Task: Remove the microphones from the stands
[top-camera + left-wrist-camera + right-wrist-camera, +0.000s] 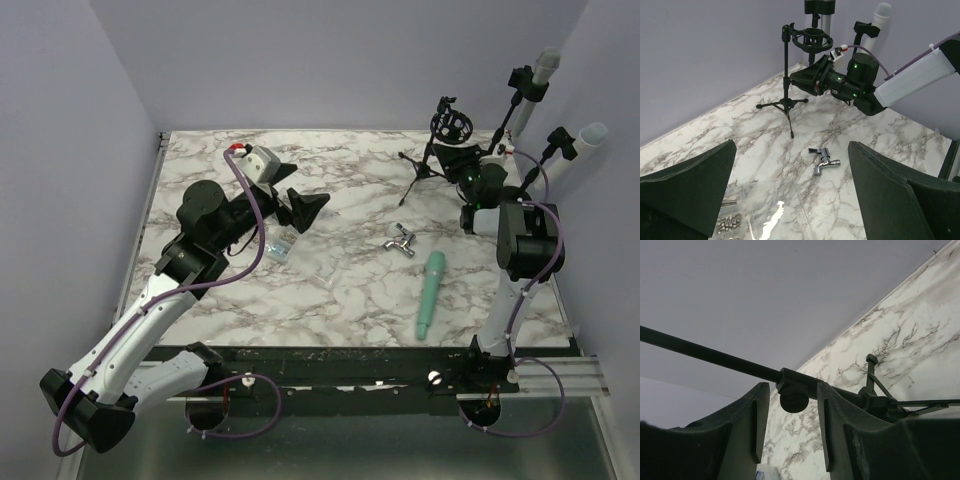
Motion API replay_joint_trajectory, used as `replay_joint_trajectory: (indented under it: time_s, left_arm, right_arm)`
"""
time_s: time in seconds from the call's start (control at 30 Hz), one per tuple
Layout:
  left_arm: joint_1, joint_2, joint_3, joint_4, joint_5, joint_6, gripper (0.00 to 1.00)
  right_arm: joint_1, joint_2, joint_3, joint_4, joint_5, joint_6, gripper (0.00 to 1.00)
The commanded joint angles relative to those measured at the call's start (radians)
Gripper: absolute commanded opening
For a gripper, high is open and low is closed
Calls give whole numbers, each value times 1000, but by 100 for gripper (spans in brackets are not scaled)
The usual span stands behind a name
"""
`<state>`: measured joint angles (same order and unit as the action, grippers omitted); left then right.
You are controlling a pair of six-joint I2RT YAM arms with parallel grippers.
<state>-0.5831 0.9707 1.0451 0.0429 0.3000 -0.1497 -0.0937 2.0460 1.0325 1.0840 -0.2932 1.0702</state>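
Observation:
A teal microphone (pixel 432 295) lies flat on the marble table (pixel 330 290), near the right front and apart from the stand. The black tripod stand (pixel 425 165) (pixel 786 75) is at the back right, and its round shock mount (pixel 450 122) (pixel 812 39) holds nothing. My right gripper (pixel 462 158) (pixel 792 387) is at the stand. Its fingers straddle the clamp knob (pixel 794 399) on the stand's rod (pixel 715 356), with a gap showing on each side of the knob. My left gripper (pixel 305 190) (pixel 791 150) hangs wide open over the table's middle left, holding nothing.
A chrome tap (pixel 400 240) (pixel 822 161) lies mid-table. A clear box of screws (pixel 280 245) (pixel 730 220) sits under my left gripper. Two pale cylinders in black clips (pixel 545 65) (pixel 590 135) stand by the right wall. Purple walls close the back and sides.

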Motion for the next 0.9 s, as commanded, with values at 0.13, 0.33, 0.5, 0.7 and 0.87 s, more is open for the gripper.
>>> replay_joint_trajectory:
  time_s: [0.13, 0.33, 0.5, 0.7, 0.87]
  left_arm:
    - [-4, 0, 1, 19, 6, 2, 98]
    - [-4, 3, 1, 21, 3, 6, 98]
    - [-3, 9, 1, 21, 5, 6, 98]
    - [-3, 0, -13, 38, 12, 7, 98]
    - [-4, 6, -13, 39, 13, 7, 98]
  right_arm:
    - [-5, 30, 3, 83, -55, 7, 47]
    - [-6, 37, 1, 83, -58, -18, 35]
    - [-5, 38, 0, 66, -69, -103, 2]
    - [-2, 3, -4, -84, -42, -339, 1]
    - [34, -63, 0, -254, 71, -597, 1]
